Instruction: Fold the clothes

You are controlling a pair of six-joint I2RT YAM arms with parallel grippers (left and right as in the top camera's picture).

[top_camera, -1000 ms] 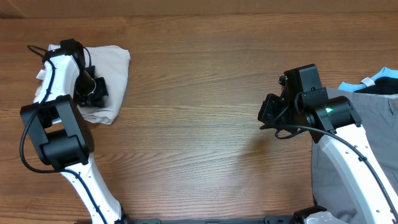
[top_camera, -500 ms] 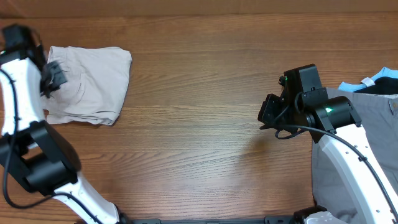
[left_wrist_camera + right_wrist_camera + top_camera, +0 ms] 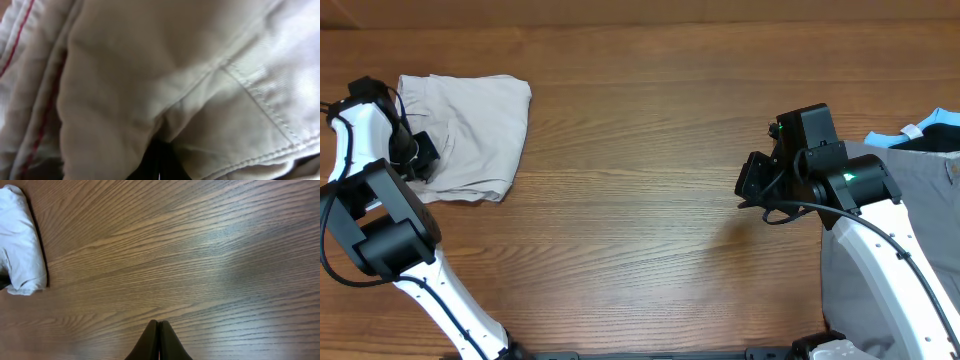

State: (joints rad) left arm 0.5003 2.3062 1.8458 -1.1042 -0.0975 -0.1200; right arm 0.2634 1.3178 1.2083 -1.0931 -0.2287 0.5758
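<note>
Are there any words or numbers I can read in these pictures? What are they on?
None: no text can be read anywhere.
The shorts show only seams and red stitching in the left wrist view; no tag shows.
The right arm has a green light but no letters.
The grey garment shows no print.

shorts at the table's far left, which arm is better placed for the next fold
Left. The left gripper is at the edge of the shorts, its wrist camera filled with beige cloth. The right gripper is shut over bare wood, far across the table from them.
</note>
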